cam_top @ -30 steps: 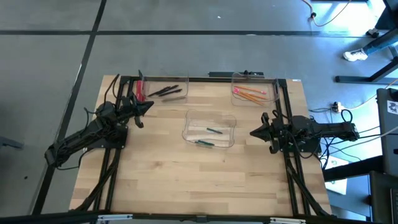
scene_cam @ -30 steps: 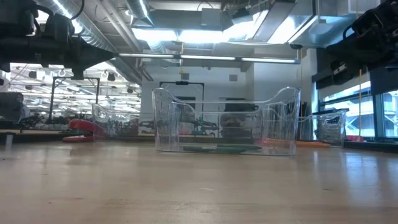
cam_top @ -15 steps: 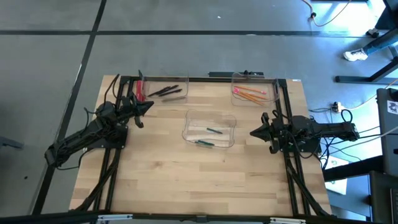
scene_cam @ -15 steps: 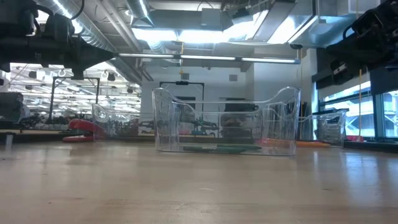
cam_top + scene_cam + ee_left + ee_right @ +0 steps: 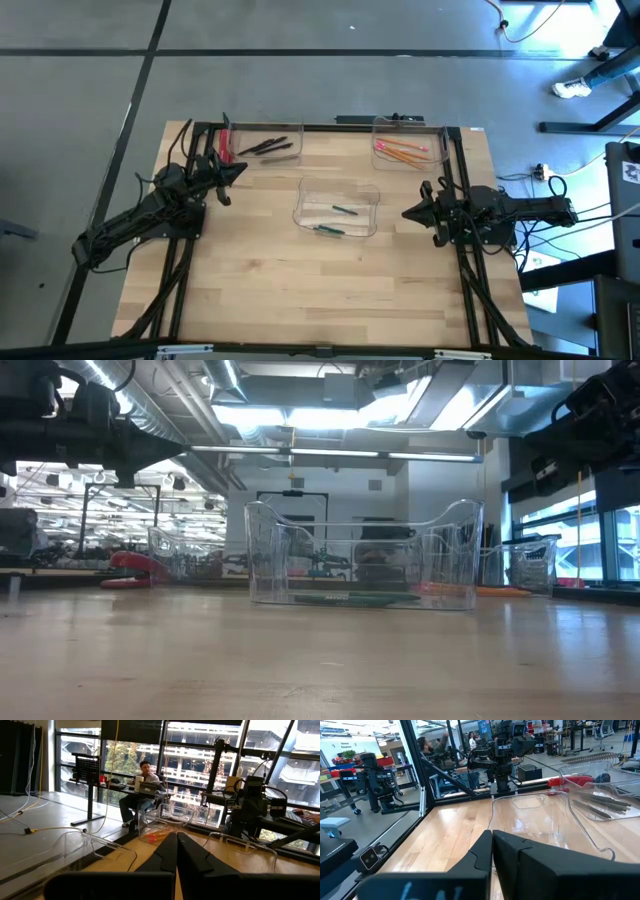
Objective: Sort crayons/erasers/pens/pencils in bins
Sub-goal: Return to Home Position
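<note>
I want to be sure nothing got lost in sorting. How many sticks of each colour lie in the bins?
Black pens: 3, in the left bin.
Orange pencils: 3 as far as I can tell, since they overlap, in the right bin.
Green crayons: 2, in the middle bin.
Total: 8.

There are three bins [image 5: 365, 220], two crayons [image 5: 345, 210] and about three pens [image 5: 268, 147]. The pencils [image 5: 405, 152] bunch too closely to count

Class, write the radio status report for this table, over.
Left gripper, right gripper shut, empty, at table sides. Pens, pencils, crayons in separate bins. Nothing blocking.
</note>
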Tool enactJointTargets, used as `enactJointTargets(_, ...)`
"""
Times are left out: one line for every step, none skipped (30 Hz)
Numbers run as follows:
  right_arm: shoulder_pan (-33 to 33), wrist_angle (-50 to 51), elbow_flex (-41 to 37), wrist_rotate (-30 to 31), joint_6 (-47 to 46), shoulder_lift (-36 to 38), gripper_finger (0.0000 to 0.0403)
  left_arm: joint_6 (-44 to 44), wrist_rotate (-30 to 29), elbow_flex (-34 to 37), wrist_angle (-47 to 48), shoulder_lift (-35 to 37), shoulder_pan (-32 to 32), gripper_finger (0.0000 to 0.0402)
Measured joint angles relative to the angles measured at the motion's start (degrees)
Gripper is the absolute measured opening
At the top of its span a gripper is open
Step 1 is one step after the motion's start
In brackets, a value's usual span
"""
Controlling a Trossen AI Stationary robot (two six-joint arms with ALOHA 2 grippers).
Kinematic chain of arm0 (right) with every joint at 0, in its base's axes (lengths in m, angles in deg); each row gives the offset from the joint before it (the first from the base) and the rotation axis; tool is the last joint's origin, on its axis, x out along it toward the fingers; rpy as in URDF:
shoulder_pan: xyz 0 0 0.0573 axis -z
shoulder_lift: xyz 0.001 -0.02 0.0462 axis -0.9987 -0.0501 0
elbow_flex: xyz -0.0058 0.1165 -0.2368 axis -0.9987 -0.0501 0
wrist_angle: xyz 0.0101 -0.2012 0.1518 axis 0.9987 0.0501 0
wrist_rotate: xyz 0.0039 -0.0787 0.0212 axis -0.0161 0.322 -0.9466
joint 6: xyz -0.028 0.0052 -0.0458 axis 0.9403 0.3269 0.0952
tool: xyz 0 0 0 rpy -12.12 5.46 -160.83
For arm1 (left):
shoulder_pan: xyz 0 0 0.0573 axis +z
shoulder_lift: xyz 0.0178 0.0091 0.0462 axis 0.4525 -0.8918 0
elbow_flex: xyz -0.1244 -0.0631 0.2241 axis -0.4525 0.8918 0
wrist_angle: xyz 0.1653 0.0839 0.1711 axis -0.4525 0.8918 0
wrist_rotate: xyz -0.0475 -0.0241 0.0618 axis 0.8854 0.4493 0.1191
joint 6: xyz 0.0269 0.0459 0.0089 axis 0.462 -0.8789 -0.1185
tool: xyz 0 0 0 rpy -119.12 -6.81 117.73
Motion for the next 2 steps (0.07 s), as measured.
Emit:
enactJointTargets(0.00, -0.01, 0.00, 0.00, -0.01, 0.00, 0.0015, 0.00, -0.02, 0.00, 0.00, 0.00, 0.00, 0.0000)
enactJointTargets(0.00, 0.02, 0.00, 0.00, 0.00, 0.00, 0.0015, 0.01, 0.00, 0.00, -0.02, 0.00, 0.00, 0.0000)
